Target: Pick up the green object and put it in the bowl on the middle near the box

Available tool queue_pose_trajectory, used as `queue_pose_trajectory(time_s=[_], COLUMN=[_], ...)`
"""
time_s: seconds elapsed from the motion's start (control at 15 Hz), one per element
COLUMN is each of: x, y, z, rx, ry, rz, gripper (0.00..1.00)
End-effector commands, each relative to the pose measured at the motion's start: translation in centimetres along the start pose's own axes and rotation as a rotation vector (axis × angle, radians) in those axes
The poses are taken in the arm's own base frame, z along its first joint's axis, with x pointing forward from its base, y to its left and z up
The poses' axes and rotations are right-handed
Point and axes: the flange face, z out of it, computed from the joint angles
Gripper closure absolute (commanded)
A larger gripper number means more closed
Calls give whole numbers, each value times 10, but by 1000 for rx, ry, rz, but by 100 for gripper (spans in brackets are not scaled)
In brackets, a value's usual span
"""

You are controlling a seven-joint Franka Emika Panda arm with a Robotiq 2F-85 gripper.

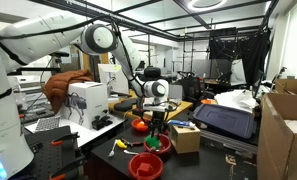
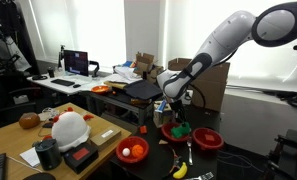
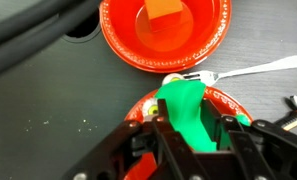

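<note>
gripper (image 3: pixel 195 130) opening, letting go of green object (image 3: pixel 183 103), over bowl (image 3: pixel 226 102); neighbouring red bowl (image 3: pixel 113 40) close, fork (image 3: pixel 243 71) between.

Ceiling lamps (image 1: pixel 206 4) lit the lab evenly in an exterior view. Bright windows (image 2: pixel 128 30) washed out the background in an exterior view. In the wrist view the near claw (image 3: pixel 195 128) was blurred, and the fork (image 3: pixel 258 68) glinted on the dark tabletop (image 3: pixel 48 110).
</note>
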Motion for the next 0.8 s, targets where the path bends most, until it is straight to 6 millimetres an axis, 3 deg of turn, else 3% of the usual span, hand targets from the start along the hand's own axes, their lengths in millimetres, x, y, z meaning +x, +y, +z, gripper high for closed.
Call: queue_pose_trajectory(time_s=[0.0,0.27,0.73], x=[-5,-5,-3], y=[-4,-9,-13], z=[-6,-7,-7], rx=[23,41,42], ry=[-22,-18,-12], rz=[-37,-40,-52], gripper=[28,1,0])
